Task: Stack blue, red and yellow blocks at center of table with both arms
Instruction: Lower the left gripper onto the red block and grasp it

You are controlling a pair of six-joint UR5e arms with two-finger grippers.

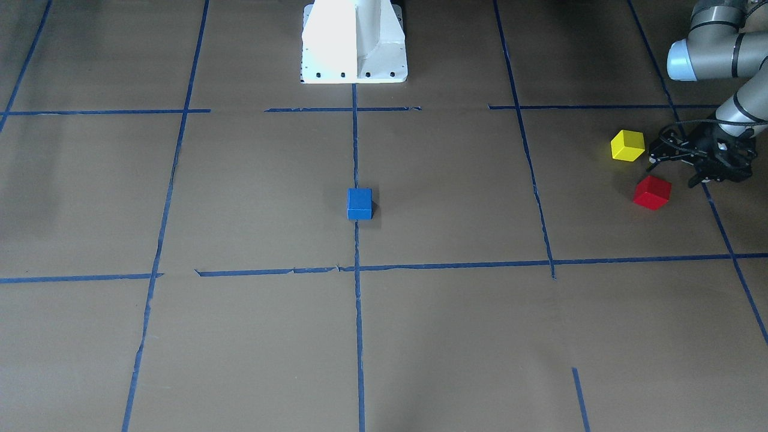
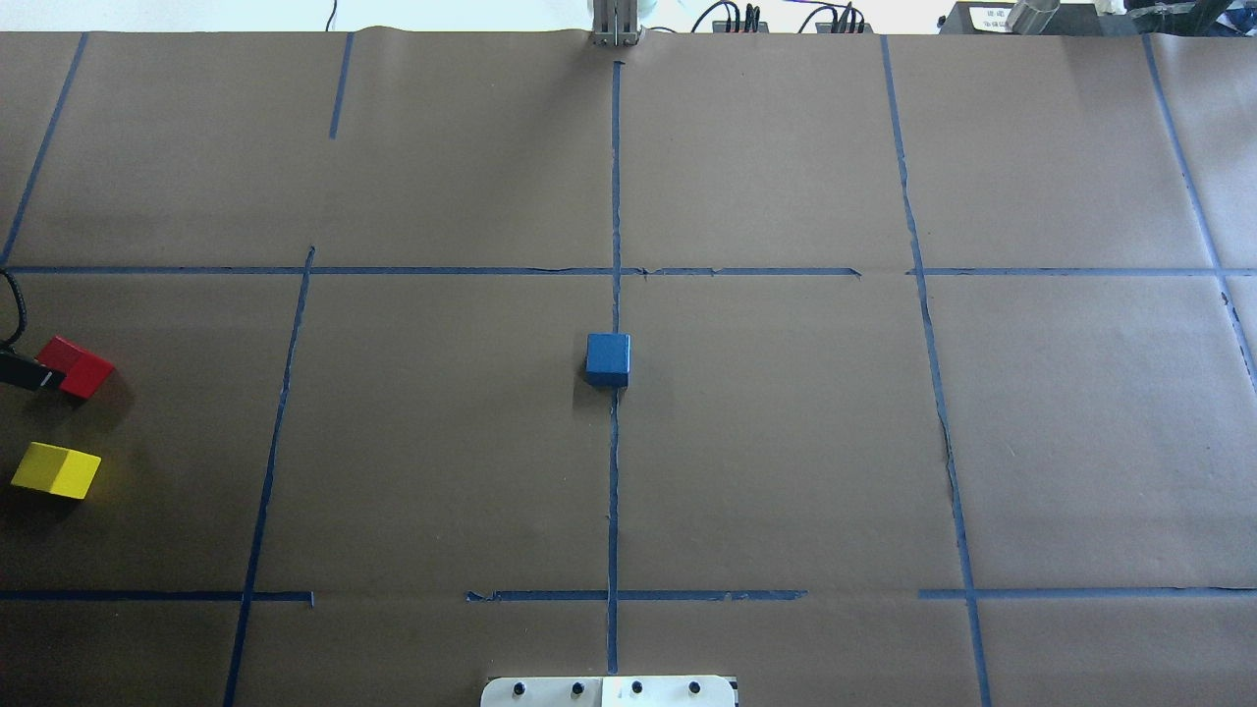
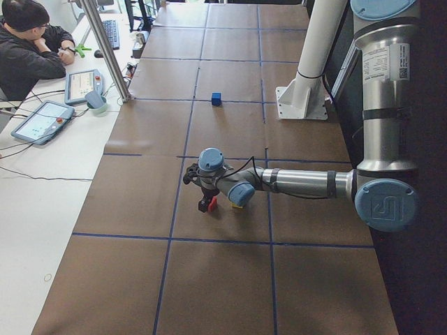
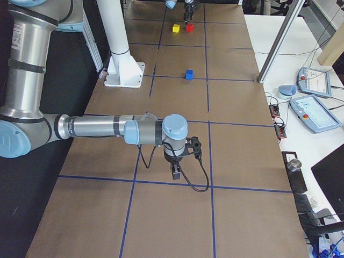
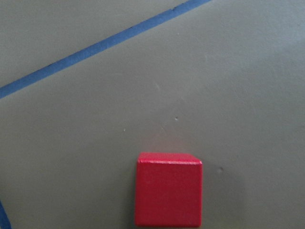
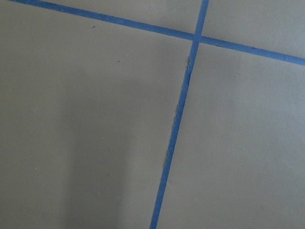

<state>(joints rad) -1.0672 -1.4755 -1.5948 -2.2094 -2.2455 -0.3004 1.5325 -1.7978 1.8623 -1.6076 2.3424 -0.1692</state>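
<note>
The blue block (image 1: 359, 204) stands alone at the table's center, on the middle tape line; it also shows in the overhead view (image 2: 608, 358). The red block (image 1: 652, 192) and the yellow block (image 1: 627, 145) lie near each other far out on my left side. My left gripper (image 1: 675, 171) hovers open just over the red block, and one of its fingers (image 2: 25, 373) overlaps that block. The left wrist view shows the red block (image 5: 169, 189) low in the middle, with no fingers. My right gripper (image 4: 176, 171) hangs low over bare table; I cannot tell whether it is open.
The white robot base (image 1: 354, 42) stands at the table's robot-side edge. Blue tape lines grid the brown surface. An operator (image 3: 28, 49), tablets (image 4: 317, 80) and a metal post (image 3: 108, 49) are on the far side table.
</note>
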